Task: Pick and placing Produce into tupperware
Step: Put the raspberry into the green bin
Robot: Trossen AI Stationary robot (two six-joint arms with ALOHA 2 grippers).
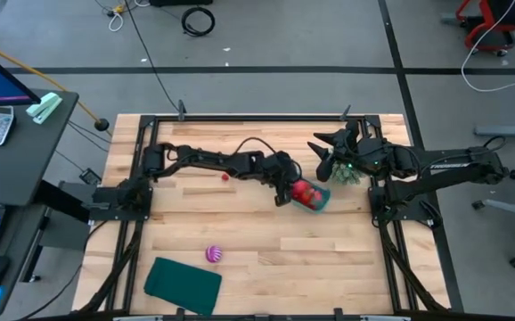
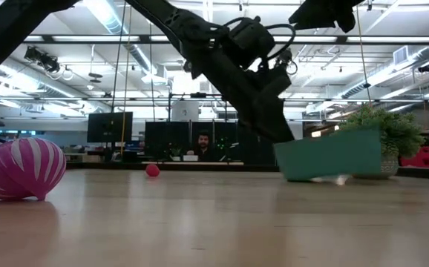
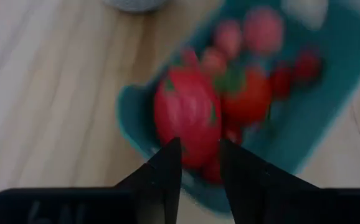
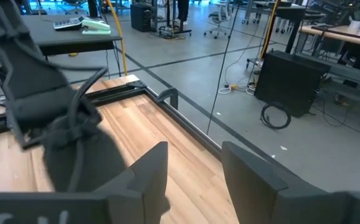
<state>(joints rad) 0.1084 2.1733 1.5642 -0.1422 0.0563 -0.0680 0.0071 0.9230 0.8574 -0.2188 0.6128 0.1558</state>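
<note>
From above: left tool (image 1: 286,190) at teal tupperware (image 1: 320,202) mid-tabletop (image 1: 266,259), striped ball (image 1: 214,254) apart. Level: small red piece (image 2: 152,170) alone. Left wrist: narrowly parted fingers (image 3: 167,171) over big red fruit (image 3: 186,115) in tub. Right wrist: right tool (image 4: 192,165) raised, parted, empty.

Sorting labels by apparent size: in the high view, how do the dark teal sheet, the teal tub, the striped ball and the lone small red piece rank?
Largest to smallest:
1. dark teal sheet
2. teal tub, partly hidden by the left gripper
3. striped ball
4. small red piece
</note>
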